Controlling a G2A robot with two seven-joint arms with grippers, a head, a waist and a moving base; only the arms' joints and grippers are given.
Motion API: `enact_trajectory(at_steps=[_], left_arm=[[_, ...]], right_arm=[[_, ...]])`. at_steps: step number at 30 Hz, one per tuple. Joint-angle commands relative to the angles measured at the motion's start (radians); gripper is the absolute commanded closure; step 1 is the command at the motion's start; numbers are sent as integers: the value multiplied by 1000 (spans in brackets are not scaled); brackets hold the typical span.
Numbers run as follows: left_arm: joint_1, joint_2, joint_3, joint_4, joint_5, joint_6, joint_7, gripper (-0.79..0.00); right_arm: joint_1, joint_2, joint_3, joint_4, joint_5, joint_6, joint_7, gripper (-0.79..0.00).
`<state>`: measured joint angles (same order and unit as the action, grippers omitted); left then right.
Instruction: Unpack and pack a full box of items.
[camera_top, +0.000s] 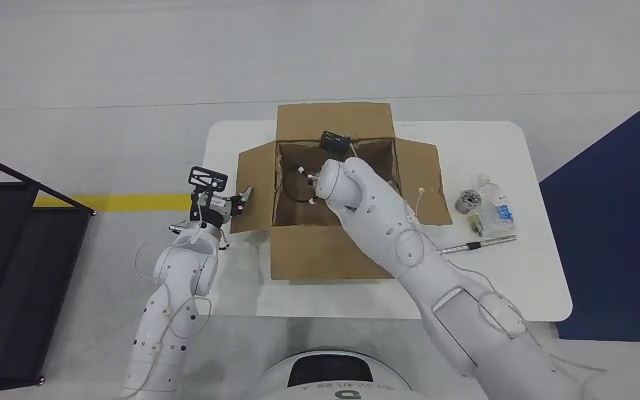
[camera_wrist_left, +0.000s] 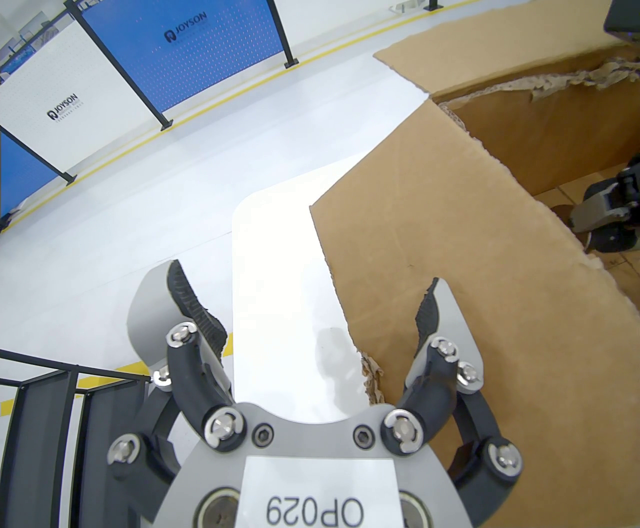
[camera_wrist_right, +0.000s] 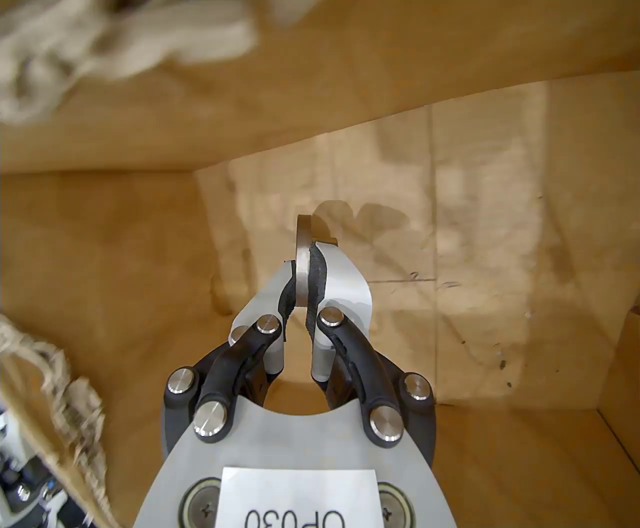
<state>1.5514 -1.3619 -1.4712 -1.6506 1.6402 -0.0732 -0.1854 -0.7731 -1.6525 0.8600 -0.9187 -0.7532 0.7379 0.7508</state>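
Note:
An open cardboard box (camera_top: 330, 255) stands in the middle of the white table (camera_top: 500, 290). My right gripper (camera_wrist_right: 305, 260) is down inside it, just above the brown floor, shut on a thin round metal disc (camera_wrist_right: 302, 235) seen edge-on. My left gripper (camera_wrist_left: 305, 295) hangs open with nothing between its fingers, beside the box's left flap (camera_wrist_left: 450, 280); one finger (camera_wrist_left: 440, 310) is over the flap and the other over the floor. In the top view the left gripper (camera_top: 238, 198) sits at that flap's outer edge.
Right of the box lie a round metal part (camera_top: 466, 201), a clear plastic packet (camera_top: 492, 212) and a thin metal rod (camera_top: 480, 241). Torn paper edging (camera_wrist_left: 565, 80) lines the box's rim. A black frame (camera_top: 30, 270) stands on the floor at the left.

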Motion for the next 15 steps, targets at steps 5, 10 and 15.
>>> enact_trajectory(at_steps=[5,10,15], left_arm=[[0,0,0,0,0,0,0,-785],[0,0,0,0,0,0,0,-785],[0,0,0,0,0,0,0,-785]], right_arm=[[30,-16,-1,54,11,47,-46,-785],[4,-3,29,-54,-22,98,-59,-785],[-188,60,176,-471,-94,108,-49,-785]])
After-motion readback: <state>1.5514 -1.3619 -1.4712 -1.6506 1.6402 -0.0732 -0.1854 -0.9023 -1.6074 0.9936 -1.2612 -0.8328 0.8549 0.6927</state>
